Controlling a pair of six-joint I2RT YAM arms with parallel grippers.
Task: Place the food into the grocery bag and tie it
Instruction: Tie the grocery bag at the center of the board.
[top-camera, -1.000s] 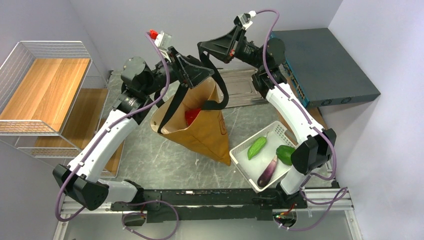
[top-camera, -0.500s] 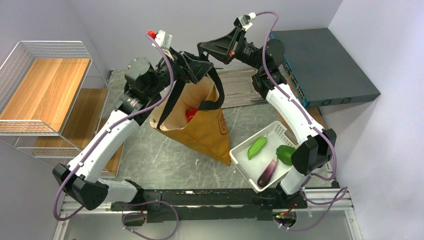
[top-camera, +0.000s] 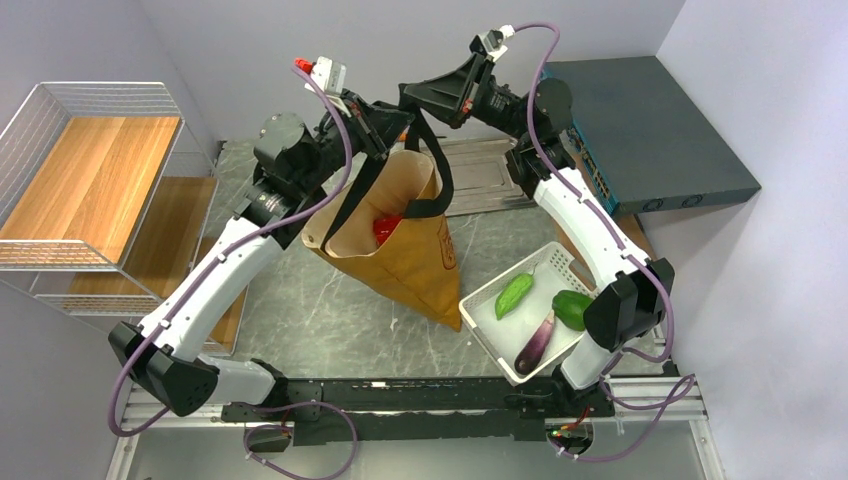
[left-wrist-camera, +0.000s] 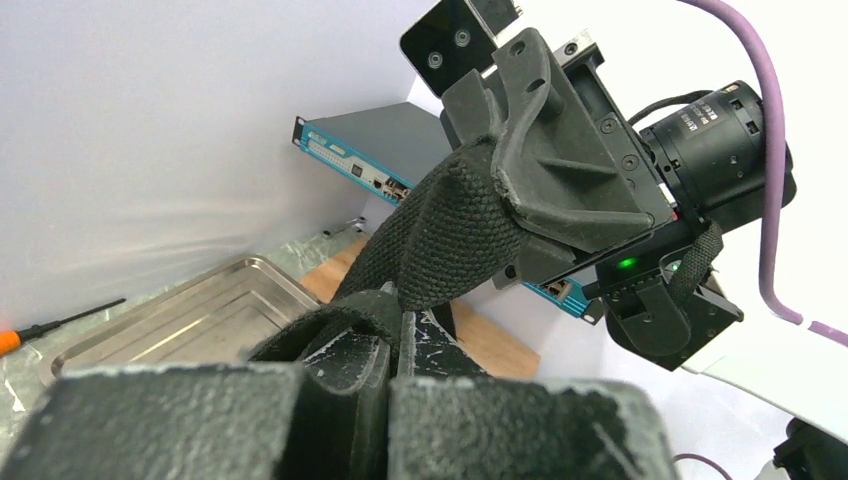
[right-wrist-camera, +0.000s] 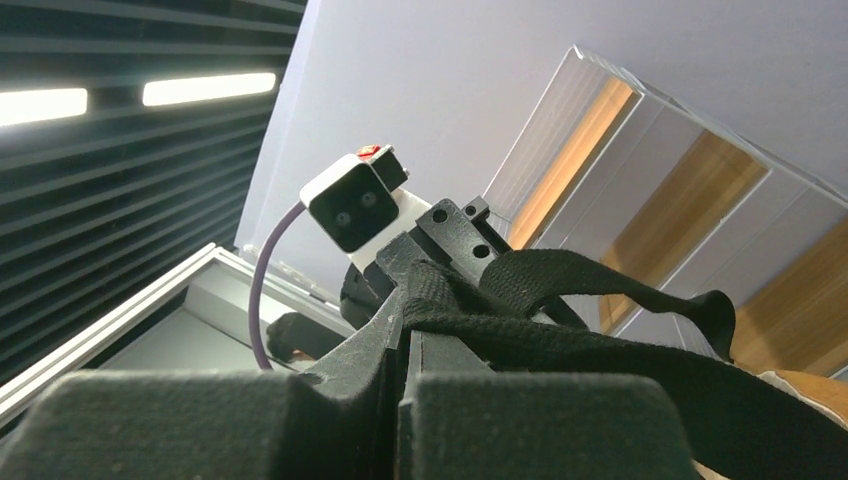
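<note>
The mustard grocery bag (top-camera: 410, 265) stands on the table, its black straps (top-camera: 436, 185) held up, mouth open toward the left. A red piece of food (top-camera: 383, 230) lies inside it. My left gripper (top-camera: 393, 122) is shut on a strap loop (left-wrist-camera: 440, 235) above the bag's mouth. My right gripper (top-camera: 415, 97) sits tip to tip with it, shut on the same strap (right-wrist-camera: 600, 350). In the left wrist view the left gripper (left-wrist-camera: 402, 322) pinches webbing right below the right gripper (left-wrist-camera: 545, 165). The right gripper (right-wrist-camera: 405, 300) shows webbing draped over its closed tips.
A white basket (top-camera: 553, 253) at the right holds a green gourd (top-camera: 514, 295), a green pepper (top-camera: 571, 308) and a purple eggplant (top-camera: 535, 343). A metal tray (top-camera: 490, 170) lies behind the bag. A wire shelf (top-camera: 90, 170) stands left, a blue-grey box (top-camera: 650, 130) back right.
My left gripper moved toward the right gripper and closed on a strap. The bag's mouth stayed open.
</note>
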